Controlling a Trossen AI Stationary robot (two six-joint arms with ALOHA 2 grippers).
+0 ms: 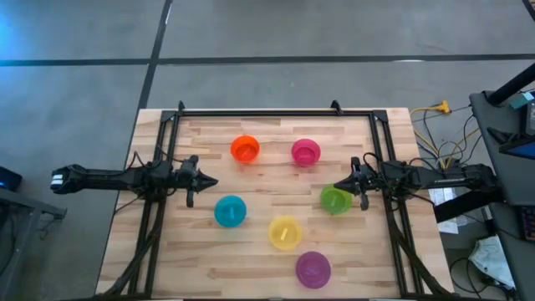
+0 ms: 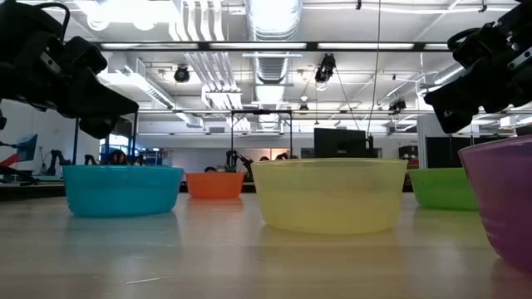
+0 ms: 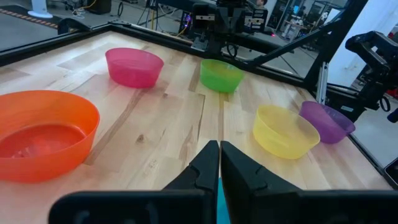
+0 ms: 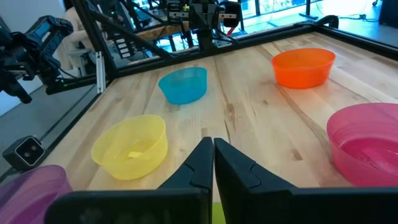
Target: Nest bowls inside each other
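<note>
Sitting loose on the wooden table (image 1: 201, 251) are 6 bowls, none nested, all upright and apart from each other. Far row: orange-red bowl (image 1: 245, 149) and magenta bowl (image 1: 306, 152) side by side. Middle: cyan bowl (image 1: 230, 211) on the left side, green bowl (image 1: 335, 199) on the right side. Near side: yellow bowl (image 1: 285, 232), then purple bowl (image 1: 313, 269) closest to the front edge.

Left gripper (image 1: 211, 181) hangs over the left part of the table, pointing inward, just beyond the cyan bowl and not touching it in the high view. Its fingers (image 3: 202, 171) are pressed together with only a thin slit between them, nothing held.

Right gripper (image 1: 338, 187) points inward from the right, tip over the far rim of the green bowl; a sliver of green shows directly under its fingers (image 4: 202, 165) in the right wrist view. Those fingers are also closed to a slit, gripping nothing visible. Contact with the green bowl: can't tell.
</note>
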